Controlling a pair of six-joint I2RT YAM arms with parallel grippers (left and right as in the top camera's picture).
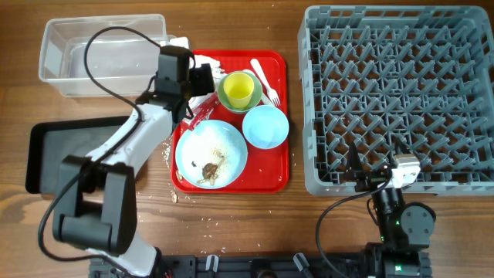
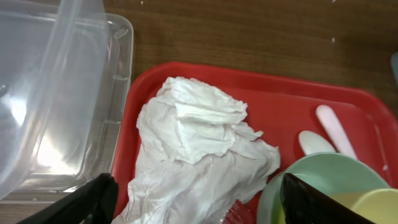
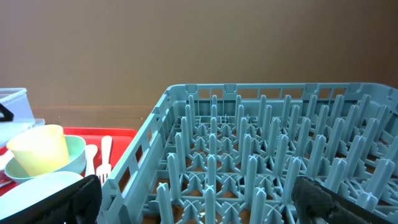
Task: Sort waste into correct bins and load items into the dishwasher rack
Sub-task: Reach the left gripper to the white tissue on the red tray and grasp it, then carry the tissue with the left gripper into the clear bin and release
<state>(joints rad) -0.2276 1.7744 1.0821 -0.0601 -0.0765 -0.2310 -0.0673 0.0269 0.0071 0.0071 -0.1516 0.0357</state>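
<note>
Left end effector [image 2: 198,188]: wide above napkin [image 2: 193,140], apparently for grasping.
Right end effector [image 3: 196,188]: wide, parked facing rack [image 3: 261,137].

You see a red tray [image 1: 272,168] on the brown wood-grain desk [image 1: 231,232]. The napkin [image 2: 193,143] is white, the plate [image 1: 224,143] light blue, speckled with brown scraps [image 1: 210,168] and whitish crumbs [image 1: 202,141]. The light blue bowl [image 1: 266,126] matches it; the mint-green bowl [image 3: 76,155] carries a yellow-green cup [image 1: 240,89], and the fork [image 1: 262,77] is white. The tub [image 1: 50,62] is clear, the shallow tray [image 1: 33,158] black, the rack [image 1: 401,100] grey with a lattice pattern.
</note>
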